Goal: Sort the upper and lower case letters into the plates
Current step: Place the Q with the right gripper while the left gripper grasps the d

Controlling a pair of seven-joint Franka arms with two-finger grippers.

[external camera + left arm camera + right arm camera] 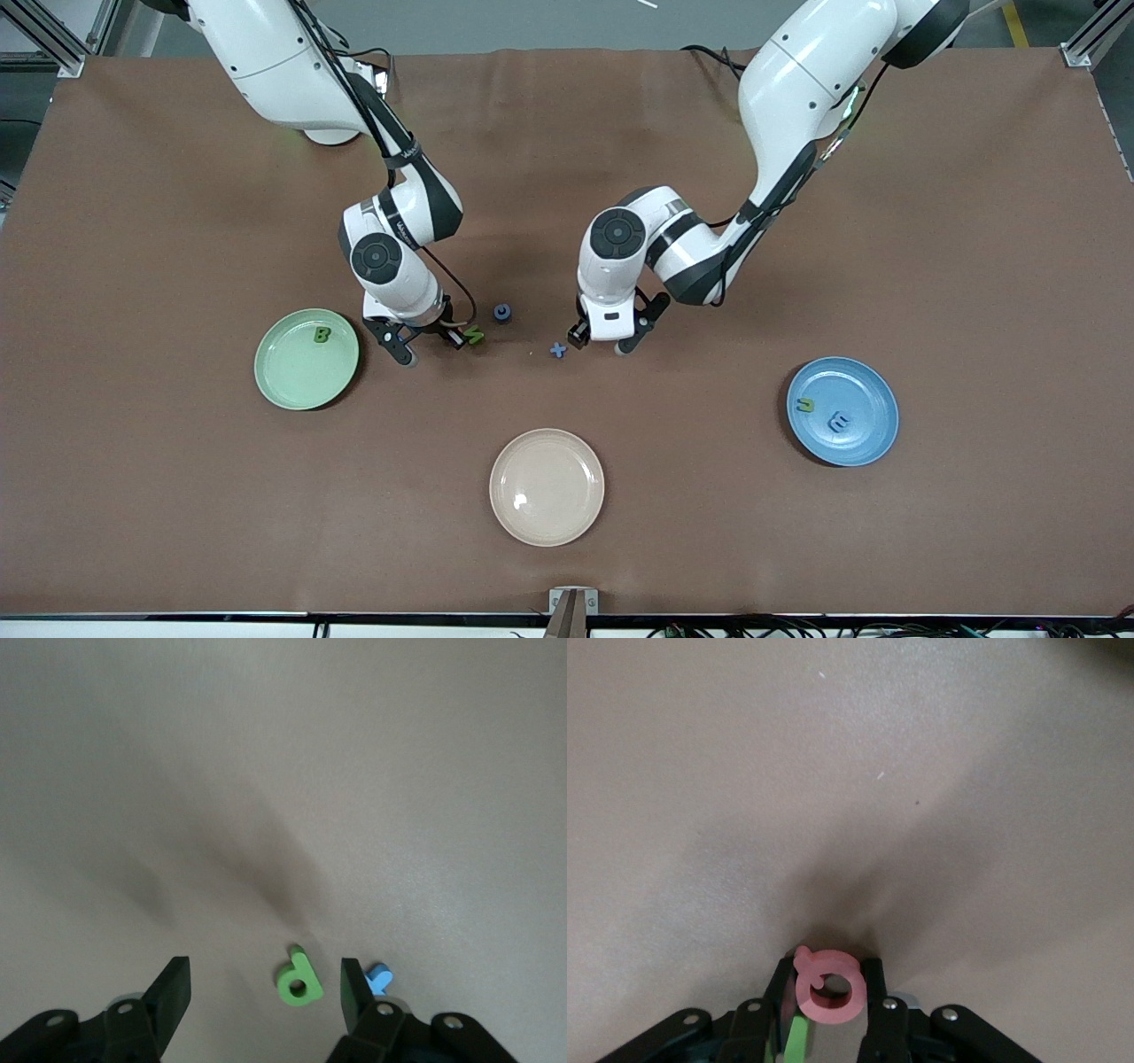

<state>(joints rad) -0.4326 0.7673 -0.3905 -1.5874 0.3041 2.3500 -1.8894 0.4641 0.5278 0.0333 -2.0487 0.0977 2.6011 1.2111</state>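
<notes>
My right gripper [456, 338] [827, 970] is shut on a pink-red ring-shaped letter [826, 988], low over the table between the plates. A green letter [476, 336] [796, 1036] lies right beside its fingers. My left gripper [602, 344] [264, 979] is open, low over the table. A green "d" [299, 979] lies between its fingers, close to one. A blue letter [557, 350] [379, 978] lies just outside that finger. A dark blue letter [502, 312] lies between the grippers. The mint plate [292, 372] holds a green "B" [322, 335]. The blue plate [864, 394] holds a green letter [804, 405] and a blue letter [838, 422].
A cream-beige plate [547, 486] lies nearest the front camera, midway between the two plates. The brown table [177, 221] spreads wide around the arms.
</notes>
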